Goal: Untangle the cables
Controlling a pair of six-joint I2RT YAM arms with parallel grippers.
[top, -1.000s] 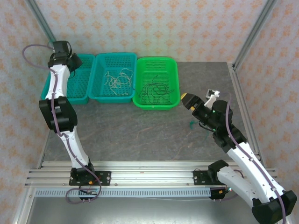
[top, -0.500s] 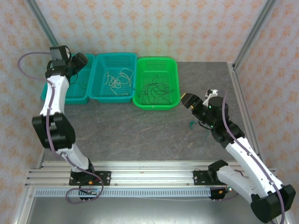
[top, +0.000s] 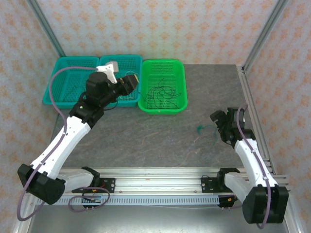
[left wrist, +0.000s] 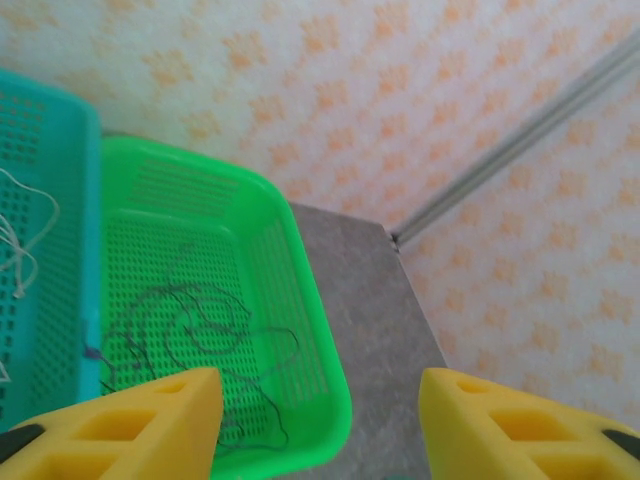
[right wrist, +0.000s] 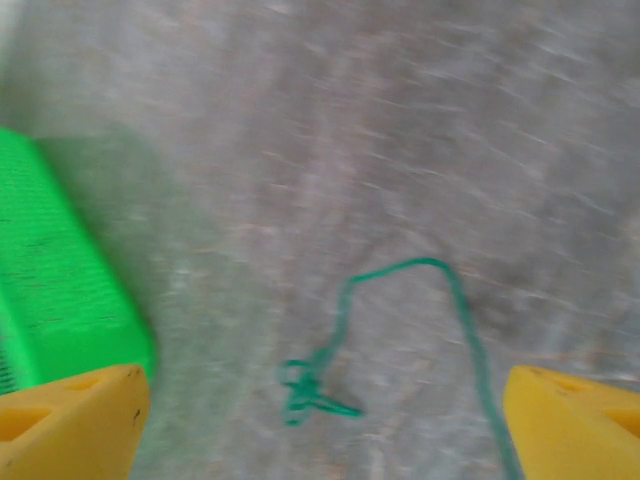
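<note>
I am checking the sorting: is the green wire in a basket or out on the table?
Out. The green wire lies on the bare table, apart from the green basket.

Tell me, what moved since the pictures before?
The left pincer swung right, from the far-left teal basket to over the middle teal basket. The right pincer pulled back from the green basket. Both are open, holding nothing. The baskets and the loose green cable stayed put.
</note>
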